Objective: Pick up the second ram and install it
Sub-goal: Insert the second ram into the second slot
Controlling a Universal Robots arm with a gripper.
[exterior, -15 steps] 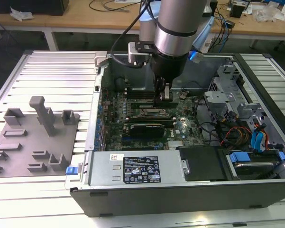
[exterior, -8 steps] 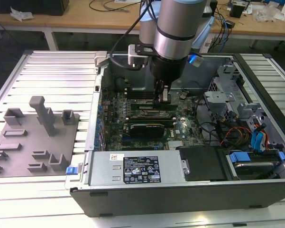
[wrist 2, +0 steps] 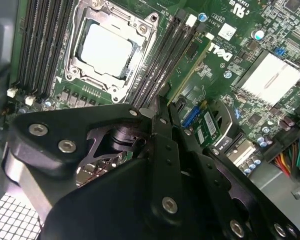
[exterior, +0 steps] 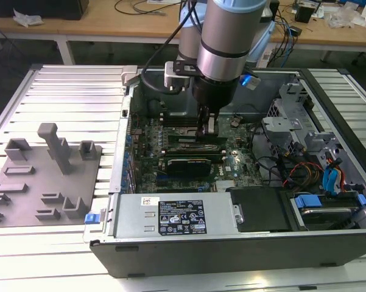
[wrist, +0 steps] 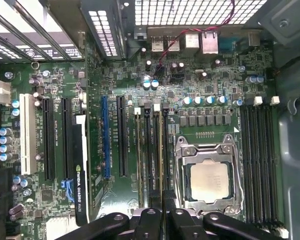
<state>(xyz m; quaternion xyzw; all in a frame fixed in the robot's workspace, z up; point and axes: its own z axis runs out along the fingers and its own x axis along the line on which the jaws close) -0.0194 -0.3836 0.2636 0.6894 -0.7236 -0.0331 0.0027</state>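
Observation:
The second ram (wrist 2: 190, 62) is a thin green stick standing on edge along a black slot beside the square CPU socket (wrist 2: 107, 50). The middle of it runs in between my fingers. In the first wrist view the second ram (wrist: 162, 150) shows edge-on as a pale line in the slot bank. My gripper (exterior: 208, 135) reaches straight down into the open computer case, over the slots in the middle of the motherboard. In both wrist views the gripper (wrist 2: 167, 107) (wrist: 162, 212) is shut on the stick. Whether the stick is fully seated I cannot tell.
A grey holder tray (exterior: 42, 176) lies on the slatted table at the exterior view's left. A black graphics card (exterior: 186, 164) sits just in front of the slots. The power supply (exterior: 176, 219) spans the case front, with drive bays and cables (exterior: 310, 170) at the exterior view's right.

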